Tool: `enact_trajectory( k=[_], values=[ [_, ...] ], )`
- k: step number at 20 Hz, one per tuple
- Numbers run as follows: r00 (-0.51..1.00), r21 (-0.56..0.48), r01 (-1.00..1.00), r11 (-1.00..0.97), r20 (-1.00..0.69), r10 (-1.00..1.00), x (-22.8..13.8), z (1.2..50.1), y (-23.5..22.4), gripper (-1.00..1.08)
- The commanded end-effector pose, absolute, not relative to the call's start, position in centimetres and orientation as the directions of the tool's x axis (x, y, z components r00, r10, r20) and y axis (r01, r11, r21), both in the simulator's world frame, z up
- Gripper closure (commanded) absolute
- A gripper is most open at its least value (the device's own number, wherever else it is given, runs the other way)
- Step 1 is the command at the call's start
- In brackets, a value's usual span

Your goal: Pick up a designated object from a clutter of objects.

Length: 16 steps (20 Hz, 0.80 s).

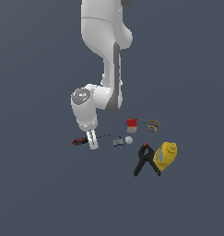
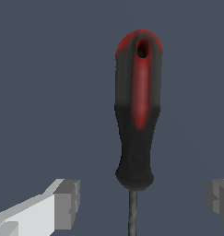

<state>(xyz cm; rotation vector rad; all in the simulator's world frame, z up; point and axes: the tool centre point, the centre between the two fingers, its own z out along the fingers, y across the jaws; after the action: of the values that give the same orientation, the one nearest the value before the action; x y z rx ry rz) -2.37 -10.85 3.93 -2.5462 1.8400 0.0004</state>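
Note:
The screwdriver (image 1: 79,141) lies flat on the grey floor at the exterior view's left, its thin shaft running toward the other items. In the wrist view its red-and-black handle (image 2: 136,115) fills the middle, and the dark shaft (image 2: 132,214) leaves the handle's base. My gripper (image 1: 92,141) is low over it and open. The two grey fingertips (image 2: 66,203) stand wide apart, one on each side of the shaft just past the handle. Neither pad touches the tool. The clutter of objects lies to the exterior view's right.
A blue-white piece (image 1: 118,143) and a small white ball (image 1: 129,139) sit just beyond the shaft's tip. Farther off are a red-and-blue cube (image 1: 131,124), a scissors-like item (image 1: 151,124), a black clamp (image 1: 145,160) and a yellow bottle (image 1: 168,156).

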Motion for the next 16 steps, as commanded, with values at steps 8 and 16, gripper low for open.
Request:
enact_trajectory(
  k=[8, 16],
  values=[
    [0.312, 0.0, -0.95, -0.312, 0.0, -0.95, -2.4, 1.5, -10.9, -0.92],
    [0.312, 0.0, -0.95, -0.312, 0.0, -0.95, -2.4, 1.5, -10.9, 1.08]
  ],
)
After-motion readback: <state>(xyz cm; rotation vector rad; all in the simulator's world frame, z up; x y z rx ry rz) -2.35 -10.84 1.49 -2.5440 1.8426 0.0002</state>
